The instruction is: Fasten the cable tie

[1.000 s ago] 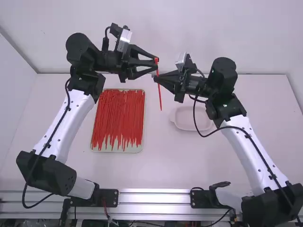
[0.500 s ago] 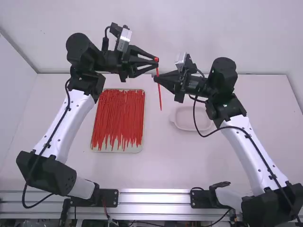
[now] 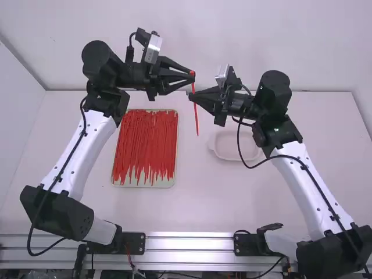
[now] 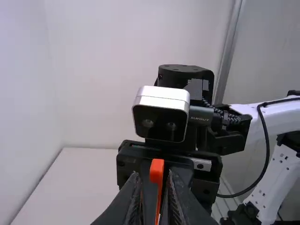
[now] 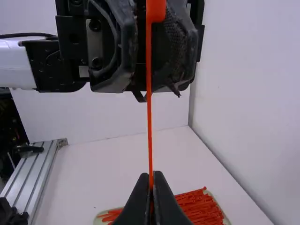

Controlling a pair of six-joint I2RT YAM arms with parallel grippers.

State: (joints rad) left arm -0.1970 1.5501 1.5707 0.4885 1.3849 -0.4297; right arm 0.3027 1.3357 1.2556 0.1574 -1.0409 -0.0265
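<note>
A red cable tie [image 3: 195,107] hangs upright in the air above the table, between the two grippers. My left gripper [image 3: 190,74] is closing on its head end [image 4: 156,174] at the top. My right gripper [image 3: 193,97] is shut on the strap [image 5: 149,117] a little lower. The strap's tail points down past my right gripper toward the table. In the right wrist view the strap runs straight from my own fingertips [image 5: 143,183] up into the left gripper's jaws.
A tray [image 3: 118,181] with several red cable ties lies on the table at the left of centre. A white shallow dish [image 3: 232,152] sits right of centre, under the right arm. A wall stands close behind both grippers.
</note>
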